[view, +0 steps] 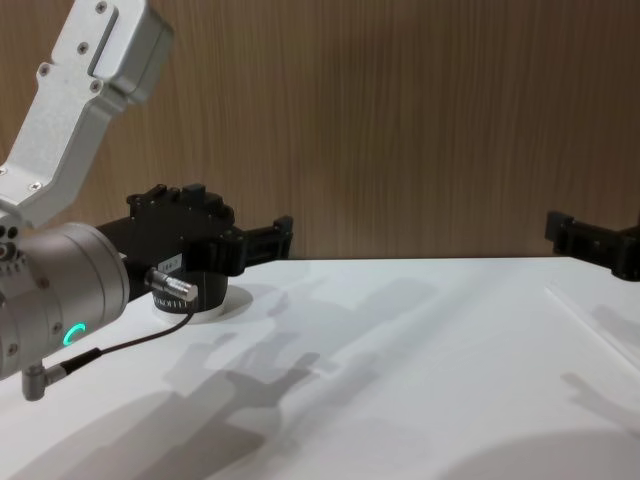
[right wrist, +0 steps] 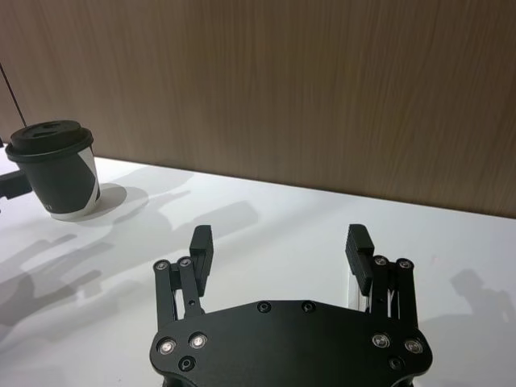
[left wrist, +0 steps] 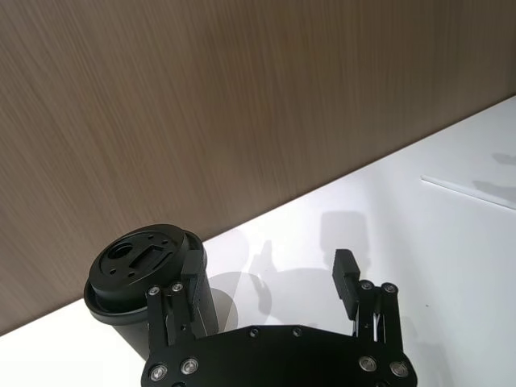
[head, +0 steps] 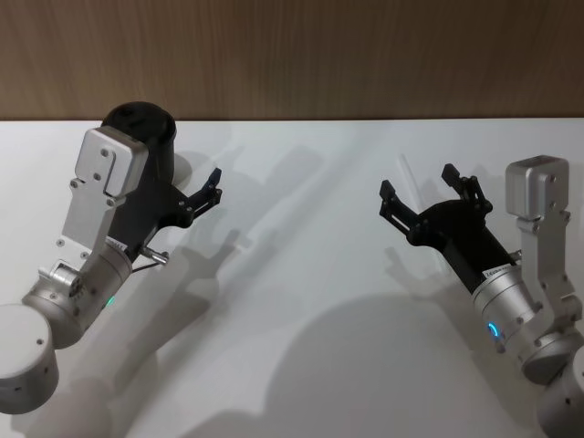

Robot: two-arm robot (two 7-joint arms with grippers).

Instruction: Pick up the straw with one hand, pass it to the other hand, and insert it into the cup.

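Nothing done yet tbh. Both claws were wide open & empty: left claw (head: 206, 193) near the cup (head: 146, 119) at 10 o'clock, right claw (head: 418, 182) by the straw (left wrist: 466, 191), which lay on the tabletop (head: 301, 319) around 2 o'clock. Pick, pass, insert all left imo.

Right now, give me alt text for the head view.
Two open black grippers hang over a white table: the left gripper beside the black lidded cup at back left, the right gripper by the white straw.
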